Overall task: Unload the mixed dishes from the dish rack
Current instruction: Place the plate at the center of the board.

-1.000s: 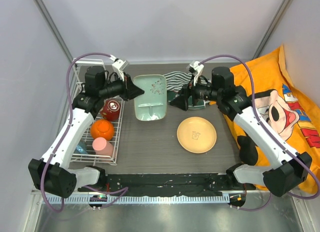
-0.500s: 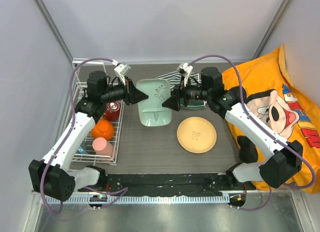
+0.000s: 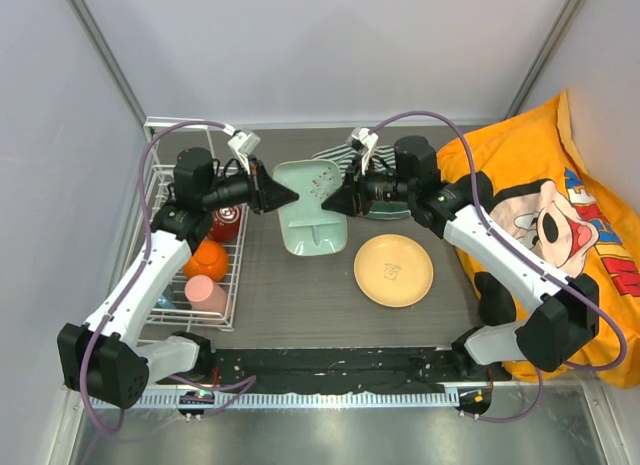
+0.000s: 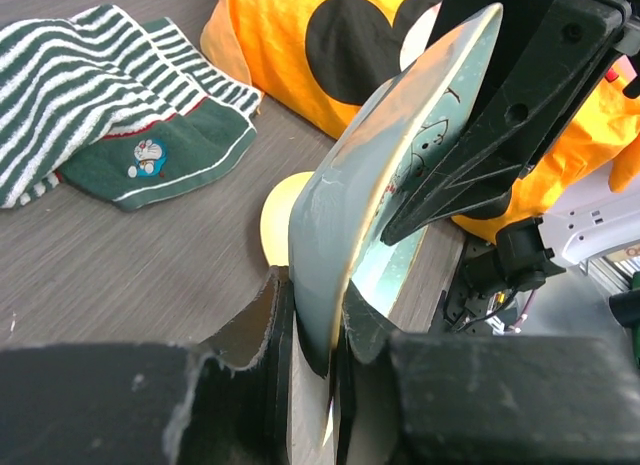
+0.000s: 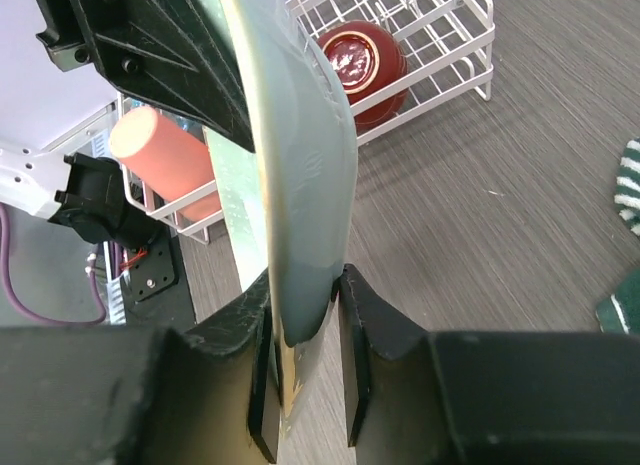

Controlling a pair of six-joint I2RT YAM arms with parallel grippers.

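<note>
The pale green divided tray (image 3: 310,210) hangs above the table between both arms, tilted on edge. My left gripper (image 3: 287,195) is shut on its left rim, and in the left wrist view the tray (image 4: 400,165) stands up out of the gripper (image 4: 318,330). My right gripper (image 3: 335,200) is closing on the opposite rim, its fingers around the tray (image 5: 300,185) in the right wrist view. The white wire dish rack (image 3: 158,170) on the left holds a dark red bowl (image 3: 224,223), an orange mug (image 3: 205,260) and a pink cup (image 3: 205,293). A tan plate (image 3: 393,270) lies on the table.
A striped green-white cloth (image 3: 345,155) lies behind the tray, with a dark green cloth (image 4: 165,155) beside it. A large orange cartoon-print fabric (image 3: 565,215) covers the right side. The tan plate lies just below and to the right of the held tray.
My right gripper moved left to the tray and is closing on its right rim. The left gripper kept hold and carried the tray slightly rightward and back.
</note>
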